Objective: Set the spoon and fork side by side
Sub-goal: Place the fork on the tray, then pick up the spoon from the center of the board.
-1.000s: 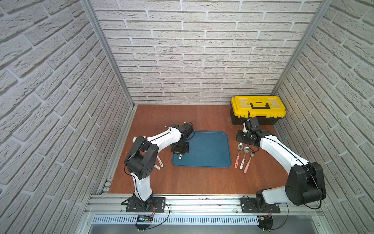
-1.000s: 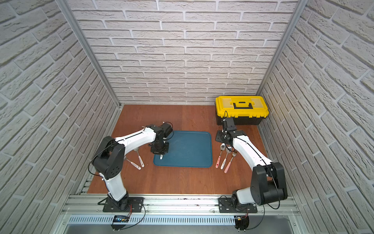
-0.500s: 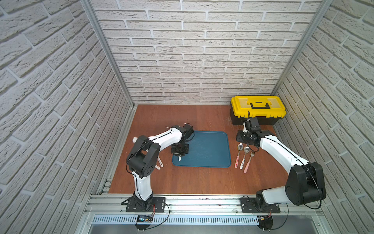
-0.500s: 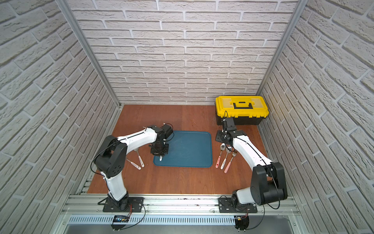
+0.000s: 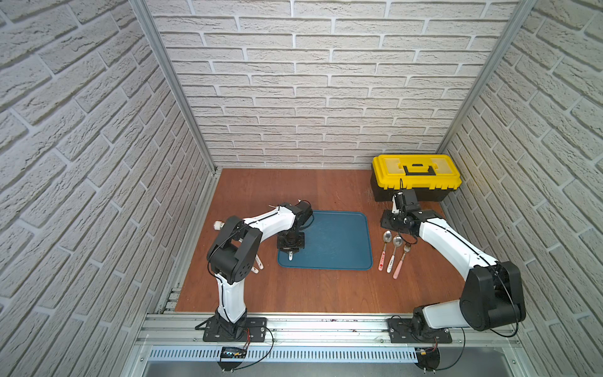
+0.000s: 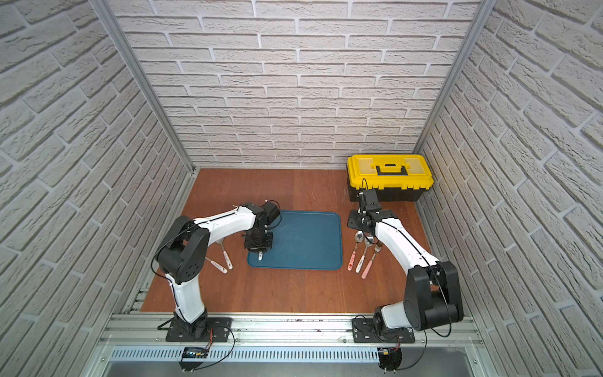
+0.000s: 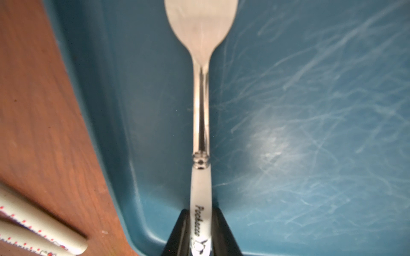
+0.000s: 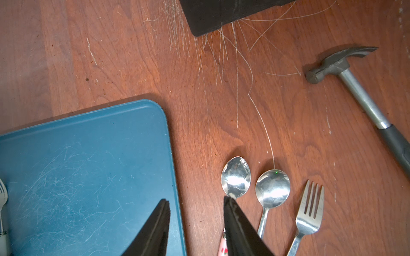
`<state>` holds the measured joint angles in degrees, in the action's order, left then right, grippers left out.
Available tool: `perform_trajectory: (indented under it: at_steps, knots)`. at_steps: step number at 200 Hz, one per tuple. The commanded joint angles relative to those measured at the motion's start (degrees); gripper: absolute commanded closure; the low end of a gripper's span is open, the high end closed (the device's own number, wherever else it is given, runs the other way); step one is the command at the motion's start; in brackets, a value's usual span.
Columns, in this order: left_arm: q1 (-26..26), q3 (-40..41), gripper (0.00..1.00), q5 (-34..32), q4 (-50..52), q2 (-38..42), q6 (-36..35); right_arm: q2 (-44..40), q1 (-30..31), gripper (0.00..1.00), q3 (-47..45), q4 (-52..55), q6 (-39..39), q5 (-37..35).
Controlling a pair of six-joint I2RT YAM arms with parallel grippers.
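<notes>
The fork (image 7: 200,124) is being held by its white handle in the left gripper (image 7: 200,212), whose jaws are starting to open around it, at the near left corner of the blue tray (image 5: 342,241). Its head is pointing far, roughly along the tray's left rim. I cannot tell whether it is already touching the tray floor.

The step in hand looks like setting it down. To do that well, the arm should be lowering until the fork is lying flat, opening only a little, then rising straight up so the handle is not dragging or twisting. Keeping it near the left rim is leaving room on its right for a spoon.

Left of the tray, two spare utensils (image 7: 40,223) are lying on the table (image 5: 293,293). Right of the tray, an oval spoon (image 8: 236,177), a round spoon (image 8: 272,188) and a second fork (image 8: 310,206) are lying in a row.

A little farther, the right gripper (image 8: 196,200) is hovering with jaws apart and empty, just beside the oval spoon. That one seems the easy pick, taken by its handle. Farther right a hammer (image 8: 355,88) is lying, and a yellow toolbox (image 5: 416,173) is sitting at the far right.
</notes>
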<state>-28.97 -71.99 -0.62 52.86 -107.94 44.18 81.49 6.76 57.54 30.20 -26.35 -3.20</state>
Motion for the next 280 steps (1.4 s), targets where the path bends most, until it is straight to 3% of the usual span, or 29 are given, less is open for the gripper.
perform_trajectory:
  at_steps: [1,55,112,134,181,229,280]
  knots:
    - [-0.11,0.52,0.76,-0.05,0.32,-0.43,0.39,-1.05,0.44,0.55,-0.37,-1.10,-0.28,0.21]
    - [-0.03,0.17,0.70,-0.49,0.88,0.19,0.42,-1.11,0.44,0.54,-0.37,-1.02,-0.19,-0.20]
    - [-0.08,0.23,0.44,-4.77,2.59,8.70,1.33,-0.69,0.33,0.50,1.30,5.84,-1.56,-10.42]
    - [-0.07,1.01,0.40,-6.20,3.50,12.22,1.51,0.01,0.35,0.50,2.11,10.84,-2.15,-10.96]
    - [0.17,1.94,0.40,-6.67,4.70,20.07,1.34,-0.92,0.37,0.51,-0.35,21.12,-5.69,-7.09]
    - [0.40,0.15,0.47,-2.90,3.45,20.45,-2.28,-3.17,0.18,0.58,-7.19,20.01,-10.65,3.76]
    - [1.34,0.67,0.51,0.02,2.17,20.67,-4.38,-2.29,0.27,0.63,-11.38,17.54,-13.76,3.30]
